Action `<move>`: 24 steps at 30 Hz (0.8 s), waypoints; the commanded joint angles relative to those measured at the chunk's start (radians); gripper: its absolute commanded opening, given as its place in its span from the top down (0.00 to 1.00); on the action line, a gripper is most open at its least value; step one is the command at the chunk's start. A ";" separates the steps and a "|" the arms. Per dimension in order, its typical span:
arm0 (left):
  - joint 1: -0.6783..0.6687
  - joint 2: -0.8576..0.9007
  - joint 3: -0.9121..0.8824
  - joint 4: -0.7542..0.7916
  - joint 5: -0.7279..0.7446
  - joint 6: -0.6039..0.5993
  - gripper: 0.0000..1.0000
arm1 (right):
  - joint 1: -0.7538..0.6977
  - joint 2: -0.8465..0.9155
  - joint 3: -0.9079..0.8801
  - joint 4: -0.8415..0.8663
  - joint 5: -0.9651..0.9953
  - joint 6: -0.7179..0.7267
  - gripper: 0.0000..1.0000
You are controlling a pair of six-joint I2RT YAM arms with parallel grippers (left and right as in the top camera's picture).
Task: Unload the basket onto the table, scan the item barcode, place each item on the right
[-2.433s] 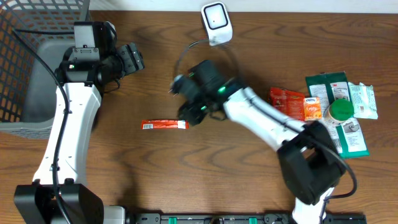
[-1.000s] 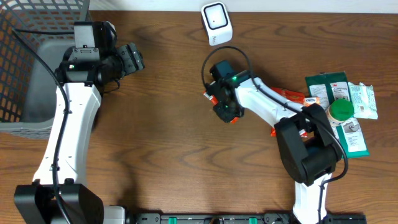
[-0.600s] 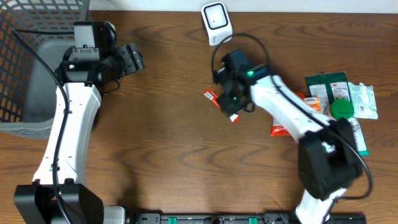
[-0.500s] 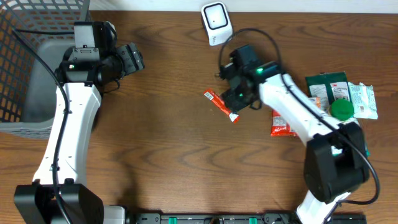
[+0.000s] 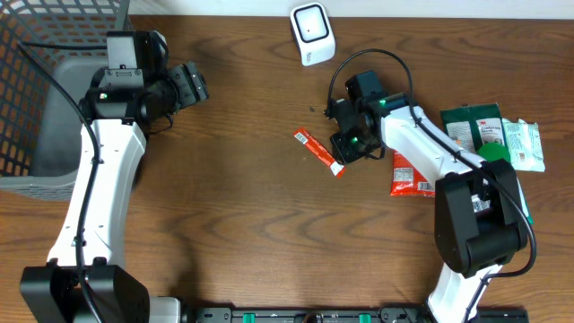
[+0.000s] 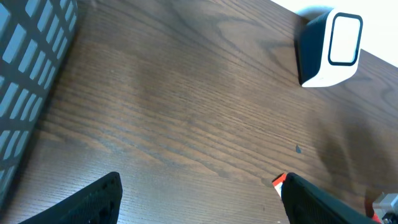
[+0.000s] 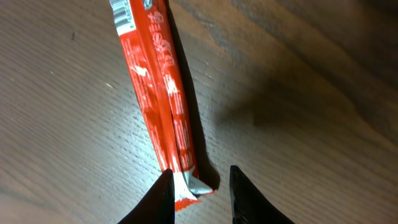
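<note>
Red stick packet (image 5: pixel 318 152) lies flat on the wooden table (image 5: pixel 251 233), diagonal in the overhead view, upper end to the left, lower end toward the right gripper (image 5: pixel 346 146); it sits toward the middle of the table, apart from the white scanner (image 5: pixel 311 32) standing at the far edge; right wrist view shows the packet running lengthwise away from the camera, a white printed patch like a barcode at its far end, the crimped near end lying in the gap between the two fingertips (image 7: pixel 163 194); right claw is narrowly apart, bare wood visible between the packet end and one finger, so not clamped on it; cannot tell if the other finger touches the packet; left gripper (image 5: pixel 192 84) hangs over the table near the wire basket (image 5: pixel 36 54), well apart from the packet; left claw is wide apart with nothing in it, both dark fingertips (image 6: pixel 102 198) at the bottom corners of the left wrist view; that view also shows the scanner upright with its rounded window face, and a small red corner of the packet just beside the other fingertip; at the right edge of the table a pile of goods: green pouch (image 5: pixel 477 123), bottle with a green lid (image 5: pixel 491 159), orange-red sachet (image 5: pixel 411 175) partly under the right arm.
</note>
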 commanded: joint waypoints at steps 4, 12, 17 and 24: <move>0.002 -0.010 0.005 0.000 -0.006 0.013 0.18 | 0.010 0.021 -0.023 0.048 -0.020 0.001 0.76; 0.002 -0.010 0.005 0.000 -0.006 0.013 0.18 | 0.031 0.021 -0.061 0.081 -0.031 0.012 0.76; 0.002 -0.010 0.005 0.000 -0.006 0.013 0.17 | 0.042 0.021 -0.084 0.093 -0.033 0.038 0.76; 0.002 -0.010 0.005 0.000 -0.006 0.013 0.18 | 0.042 0.021 -0.148 0.195 -0.027 0.038 0.78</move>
